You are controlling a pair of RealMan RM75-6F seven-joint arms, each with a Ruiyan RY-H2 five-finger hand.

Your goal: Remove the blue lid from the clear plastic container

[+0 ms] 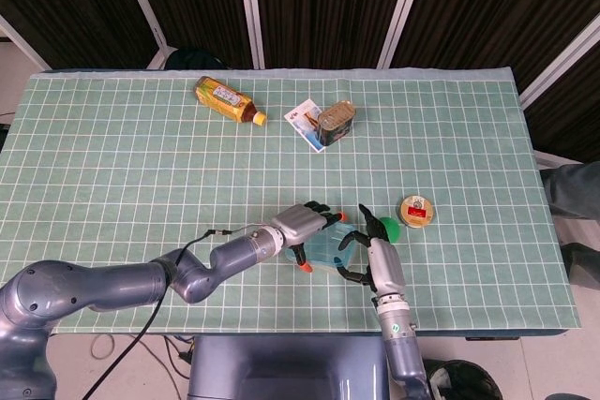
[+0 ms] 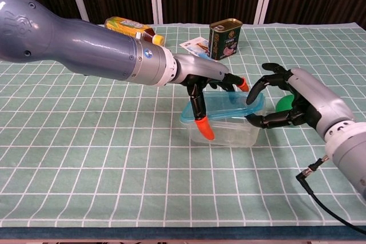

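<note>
Blue lid between right hand fingers, left hand bracing clear container; weak bracing risks lifting both together.

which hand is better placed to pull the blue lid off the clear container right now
Probably the right hand: its fingers are above and below the right edge of the blue plastic lid. The left hand braces the clear plastic container, suited to holding it steady.
</note>
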